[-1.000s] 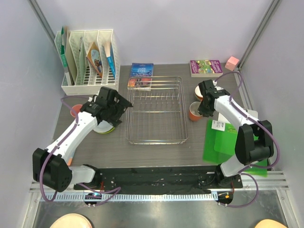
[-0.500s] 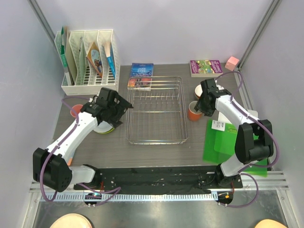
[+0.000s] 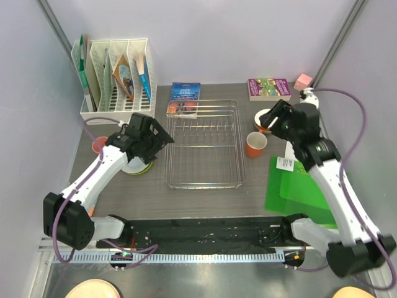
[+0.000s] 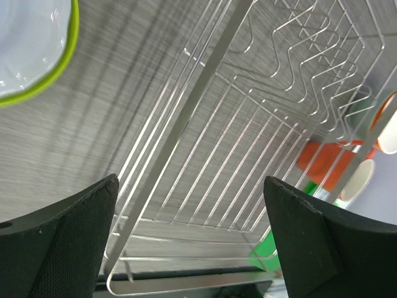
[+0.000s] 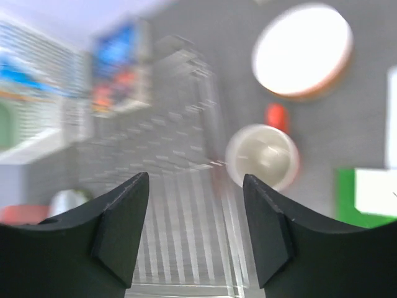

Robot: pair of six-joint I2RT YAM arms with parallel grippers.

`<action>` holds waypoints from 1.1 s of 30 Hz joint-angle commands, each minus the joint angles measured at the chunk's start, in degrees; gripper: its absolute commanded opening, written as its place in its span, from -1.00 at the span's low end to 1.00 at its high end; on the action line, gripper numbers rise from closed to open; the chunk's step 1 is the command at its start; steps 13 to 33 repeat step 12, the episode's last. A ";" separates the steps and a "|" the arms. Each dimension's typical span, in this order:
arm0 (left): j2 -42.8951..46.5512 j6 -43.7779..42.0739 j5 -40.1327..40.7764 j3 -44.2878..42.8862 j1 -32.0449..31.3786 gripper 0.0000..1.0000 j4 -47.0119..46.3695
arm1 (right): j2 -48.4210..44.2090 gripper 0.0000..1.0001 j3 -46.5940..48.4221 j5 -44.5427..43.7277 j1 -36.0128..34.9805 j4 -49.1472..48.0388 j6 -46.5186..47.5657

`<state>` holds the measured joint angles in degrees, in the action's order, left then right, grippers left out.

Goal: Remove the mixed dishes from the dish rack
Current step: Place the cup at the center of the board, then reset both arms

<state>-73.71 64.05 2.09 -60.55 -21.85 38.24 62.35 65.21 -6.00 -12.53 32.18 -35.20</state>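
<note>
The dish rack (image 3: 205, 146) is a silver wire basket in the middle of the table with no dishes in it. The orange mug (image 3: 255, 144) stands upright just right of it, free of any gripper. Behind the mug, a cream-white bowl (image 3: 265, 117) is partly covered by my right gripper (image 3: 277, 119), which hangs open above them. In the blurred right wrist view the mug (image 5: 263, 156) and bowl (image 5: 303, 51) lie beyond my open gripper (image 5: 195, 230). My left gripper (image 3: 162, 138) is wide open at the rack's left rim (image 4: 205, 93). The lime-green plate (image 3: 138, 167) carries a pale bowl. An orange cup (image 3: 99, 146) sits further left.
A white slotted file organizer (image 3: 115, 81) stands at the back left. Books lie behind the rack (image 3: 185, 99) and at the back right (image 3: 268, 88), next to a pink block (image 3: 303, 81). A green mat (image 3: 301, 189) lies at the front right.
My right gripper has opened, let go of the orange mug and lifted up. The mug stays beside the rack. The left arm has barely moved.
</note>
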 commanded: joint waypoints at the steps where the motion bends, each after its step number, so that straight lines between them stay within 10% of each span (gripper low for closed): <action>1: -1.87 -11.57 4.24 -4.91 -1.18 0.96 2.44 | -13.47 0.45 -8.57 5.30 -4.58 -18.61 3.38; 12: -3.89 -22.48 14.26 -9.66 -14.01 0.95 6.41 | -10.58 0.53 -13.36 -8.23 -22.79 -22.95 11.64; 33: -3.89 -22.48 14.26 -9.66 -14.01 0.95 6.41 | -10.58 0.53 -13.36 -8.23 -22.79 -22.95 11.64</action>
